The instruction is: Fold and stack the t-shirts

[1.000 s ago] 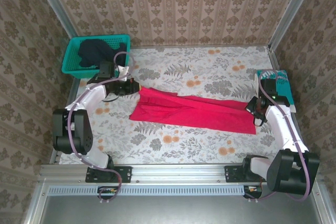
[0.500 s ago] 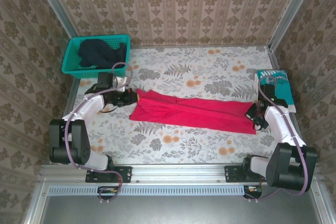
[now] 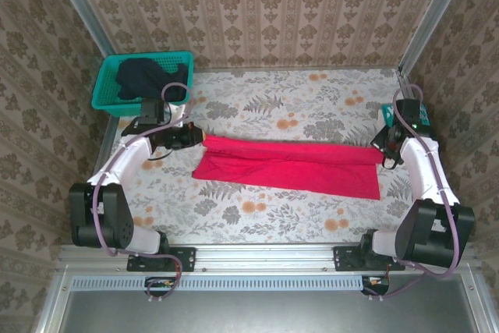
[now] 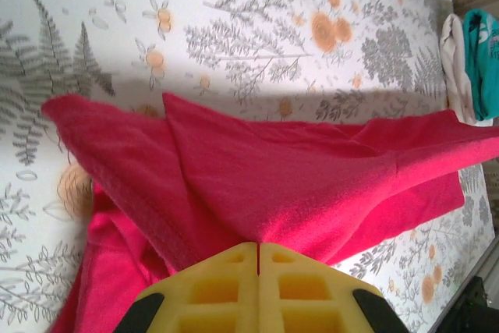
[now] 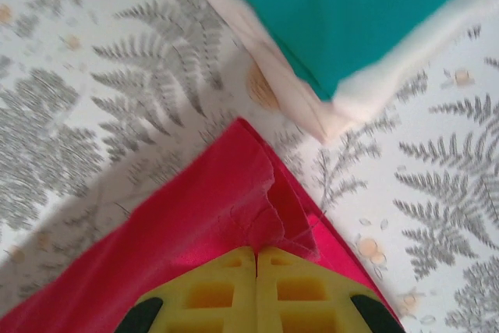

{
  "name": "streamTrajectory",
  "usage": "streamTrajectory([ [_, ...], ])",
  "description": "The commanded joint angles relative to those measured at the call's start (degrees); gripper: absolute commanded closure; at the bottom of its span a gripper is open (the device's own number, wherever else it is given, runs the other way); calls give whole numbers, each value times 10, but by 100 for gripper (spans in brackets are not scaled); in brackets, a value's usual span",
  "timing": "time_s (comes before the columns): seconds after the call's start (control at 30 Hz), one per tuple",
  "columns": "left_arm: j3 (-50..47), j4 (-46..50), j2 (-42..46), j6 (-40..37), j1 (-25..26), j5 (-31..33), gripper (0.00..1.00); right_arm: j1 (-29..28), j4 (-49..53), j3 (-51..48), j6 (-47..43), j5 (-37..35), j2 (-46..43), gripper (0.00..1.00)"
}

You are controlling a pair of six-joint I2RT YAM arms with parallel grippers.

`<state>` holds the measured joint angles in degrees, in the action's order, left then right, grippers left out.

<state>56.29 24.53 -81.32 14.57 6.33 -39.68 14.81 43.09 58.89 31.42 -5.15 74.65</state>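
Red-pink cotton t-shirt [image 3: 288,165] lies lengthwise across the middle of the floral-print table [image 3: 312,99], stretched into a long band between the two arms.

Left gripper [image 3: 195,136] sits at the shirt's left end. In the left wrist view its yellow fingers [image 4: 218,302] are pressed together, with a fold of the red cloth [image 4: 257,185] pinched at the tips [image 4: 258,246].

Right gripper [image 3: 383,150] sits at the shirt's far right corner. In the right wrist view it [image 5: 256,251] is likewise clamped, with the red hem [image 5: 234,193] bunched and caught between the tips.

A folded teal shirt over pale cloth [image 5: 351,5] lies just beyond that corner at the table's right edge, apart from the red hem. The left wrist view picks up the same teal shirt [image 4: 482,60] with a trace of white print, too small to read.

Dark navy-black shirt [image 3: 148,76] is heaped in the teal plastic basket [image 3: 105,91] at the far left corner.

Against the frame half a second ago:
- The right gripper has shifted away from the arm bases, carrying its corner with it.
- The shirt's far edge now runs nearly straight from one gripper to the other, and the diagonal creases have flattened.
- The right arm now covers more of the teal shirt.
- The left gripper has barely moved.
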Motion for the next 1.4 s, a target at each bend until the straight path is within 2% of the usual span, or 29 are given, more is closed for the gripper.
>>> streamTrajectory([
  [0.0,-22,21,15,-6,-5,3,100,5,17,-13,-8,6,-4,100],
  [0.17,-92,8,29,5,-5,6,100,9,7,-94,-2,8,-39,100],
  [0.3,-117,-7,8,5,-4,8,100,11,-15,-142,5,21,-31,100],
  [0.43,-131,-28,-23,15,-4,6,100,10,-34,-152,9,28,0,100],
  [0.67,-133,-35,-54,21,-4,47,98,10,-43,-156,10,39,25,100],
  [0.7,-133,-35,-57,22,-3,47,96,10,-42,-156,8,41,24,98],
  [0.73,-134,-33,-58,22,-3,51,91,10,-38,-156,7,41,21,92],
  [0.8,-132,-24,-53,25,-1,68,68,11,-34,-155,4,40,0,67],
  [0.9,-119,3,-12,30,11,116,41,9,-40,-150,-9,34,-54,39],
  [1.0,-73,51,30,28,57,224,13,-15,-45,-128,-62,45,-78,25],
  [1.07,-39,64,30,38,99,274,1,-46,-47,-110,-80,42,-70,21],
  [1.23,-29,-10,-14,109,180,294,0,-133,-100,-89,-61,73,-4,20],
  [1.37,-47,-76,-72,153,194,258,0,-173,-154,-86,-12,113,78,21],
])
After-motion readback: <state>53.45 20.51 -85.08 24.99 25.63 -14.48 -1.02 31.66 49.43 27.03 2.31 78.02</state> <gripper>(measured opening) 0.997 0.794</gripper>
